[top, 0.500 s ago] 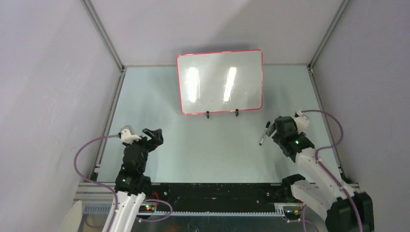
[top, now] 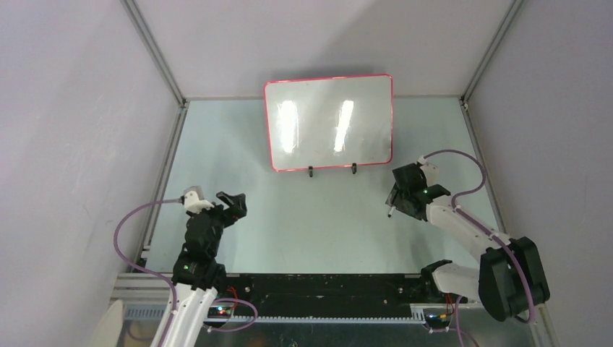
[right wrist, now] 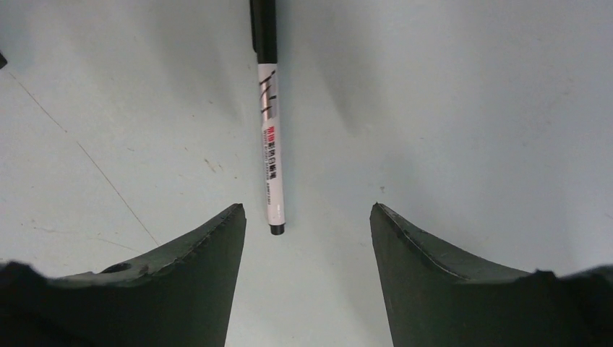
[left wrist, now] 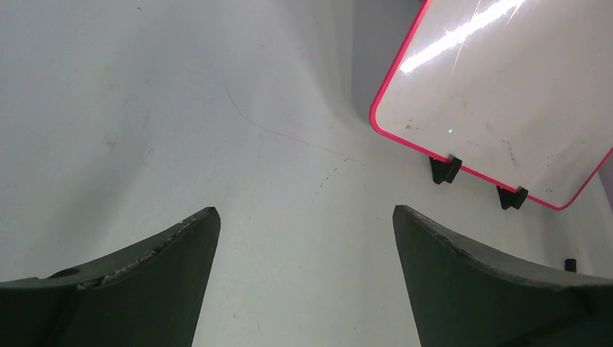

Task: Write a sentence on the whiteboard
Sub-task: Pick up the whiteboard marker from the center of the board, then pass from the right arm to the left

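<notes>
Left wrist view: board (left wrist: 499,101) cut by top and right edges; only lower corners and both feet (left wrist: 444,169) show. Tiny dark speck (left wrist: 571,264) right of feet, too small to tell.
Top view: glare streaks (top: 288,126) wash out parts of board face. Marker (top: 391,210), right of board's feet, mostly hidden under right gripper (top: 398,198).
Right wrist view: marker's cap end cut by top edge; barrel print too small to read. Dark bit (right wrist: 2,61) at left edge, cut off, unidentifiable.
</notes>
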